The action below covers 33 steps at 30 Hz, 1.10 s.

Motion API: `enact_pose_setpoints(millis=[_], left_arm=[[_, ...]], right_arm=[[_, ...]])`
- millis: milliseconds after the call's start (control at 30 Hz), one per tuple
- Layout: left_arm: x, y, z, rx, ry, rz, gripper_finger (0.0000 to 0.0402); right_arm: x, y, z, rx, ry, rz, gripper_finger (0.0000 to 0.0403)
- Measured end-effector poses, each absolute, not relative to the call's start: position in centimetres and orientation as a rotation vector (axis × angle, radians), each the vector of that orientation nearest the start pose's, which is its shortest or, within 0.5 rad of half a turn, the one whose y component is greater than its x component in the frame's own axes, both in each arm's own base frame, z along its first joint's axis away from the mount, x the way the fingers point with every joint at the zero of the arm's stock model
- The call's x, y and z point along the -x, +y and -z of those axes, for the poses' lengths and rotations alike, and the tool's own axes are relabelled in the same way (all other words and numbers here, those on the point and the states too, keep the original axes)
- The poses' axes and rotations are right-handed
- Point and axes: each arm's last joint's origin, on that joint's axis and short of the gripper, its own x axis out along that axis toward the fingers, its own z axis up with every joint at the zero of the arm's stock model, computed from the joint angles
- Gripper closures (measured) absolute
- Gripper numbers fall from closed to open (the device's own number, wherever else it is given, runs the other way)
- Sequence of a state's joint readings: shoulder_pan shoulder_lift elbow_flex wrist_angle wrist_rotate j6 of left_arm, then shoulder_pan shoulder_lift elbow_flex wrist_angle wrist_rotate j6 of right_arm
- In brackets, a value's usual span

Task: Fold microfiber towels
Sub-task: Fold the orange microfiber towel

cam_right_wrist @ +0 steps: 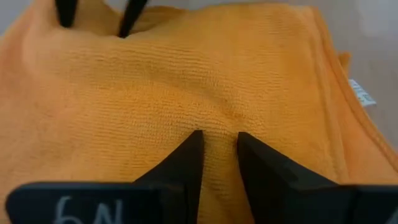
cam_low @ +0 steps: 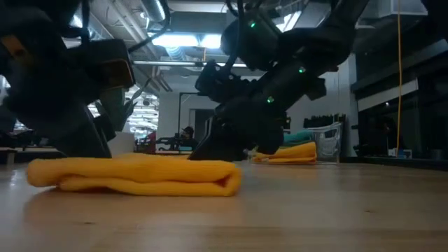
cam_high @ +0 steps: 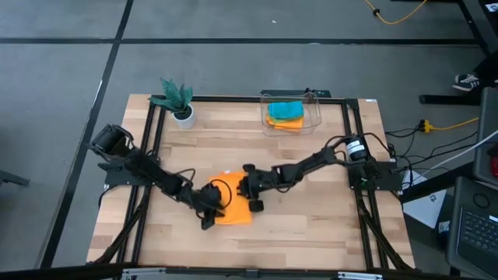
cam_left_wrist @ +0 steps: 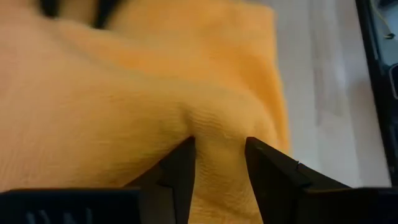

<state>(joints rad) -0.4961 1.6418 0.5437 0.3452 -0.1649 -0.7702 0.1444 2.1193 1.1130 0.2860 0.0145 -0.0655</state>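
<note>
Both grippers are down on the orange towel [cam_high: 236,208], which lies folded at the near middle of the table [cam_high: 311,233]; the left gripper [cam_left_wrist: 219,149] is part open over its cloth, and the right gripper [cam_right_wrist: 219,142] is part open on it too; at the far side, right of the plant [cam_high: 177,99], a bin [cam_high: 315,117] holds a teal towel [cam_high: 285,110] on another orange one [cam_high: 289,123].
</note>
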Motion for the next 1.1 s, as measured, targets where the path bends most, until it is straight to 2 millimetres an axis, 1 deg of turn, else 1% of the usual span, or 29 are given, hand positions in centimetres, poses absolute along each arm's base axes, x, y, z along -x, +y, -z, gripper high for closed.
enact_pose_setpoints(millis=[100, 167, 267, 400, 567, 633, 700, 833, 933, 1100], left_arm=[[-24.4, -13.8, -11.1, 0.466, 0.792, 0.019, 0.0266], [-24.4, -14.3, -11.2, 0.453, 0.78, 0.02, 0.0266], [-24.5, -14.9, -12.0, 0.431, 0.751, 0.046, 0.0266], [-24.9, -15.1, -12.8, 0.382, 0.713, 0.075, 0.0266], [-25.4, -14.5, -13.0, 0.346, 0.7, 0.059, 0.0266], [-25.3, -14.3, -12.9, 0.338, 0.713, 0.044, 0.0266], [-25.3, -14.4, -12.9, 0.338, 0.71, 0.045, 0.0266], [-25.2, -15.0, -13.0, 0.325, 0.713, 0.068, 0.0266], [-25.8, -15.9, -14.2, 0.302, 0.676, 0.11, 0.0266], [-26.7, -17.4, -16.2, 0.24, 0.658, 0.15, 0.0266]], right_arm=[[-40.8, 4.6, -9.4, 0.116, 0.723, -0.19, 0.0297], [-40.6, 4.2, -10.0, 0.096, 0.731, -0.199, 0.0297], [-40.1, 4.1, -12.0, 0.084, 0.727, -0.2, 0.0297], [-39.3, 5.4, -16.0, 0.038, 0.668, -0.218, 0.0297], [-37.5, 8.1, -18.1, 0.012, 0.708, -0.268, 0.0297], [-37.1, 9.2, -18.1, 0.002, 0.732, -0.261, 0.0297], [-36.7, 10.3, -17.6, -0.003, 0.762, -0.248, 0.0297], [-36.4, 12.2, -16.7, 0.001, 0.784, -0.278, 0.0297], [-36.2, 13.1, -16.5, 0.009, 0.777, -0.301, 0.0297], [-36.1, 14.0, -16.7, 0.013, 0.752, -0.324, 0.0297]])
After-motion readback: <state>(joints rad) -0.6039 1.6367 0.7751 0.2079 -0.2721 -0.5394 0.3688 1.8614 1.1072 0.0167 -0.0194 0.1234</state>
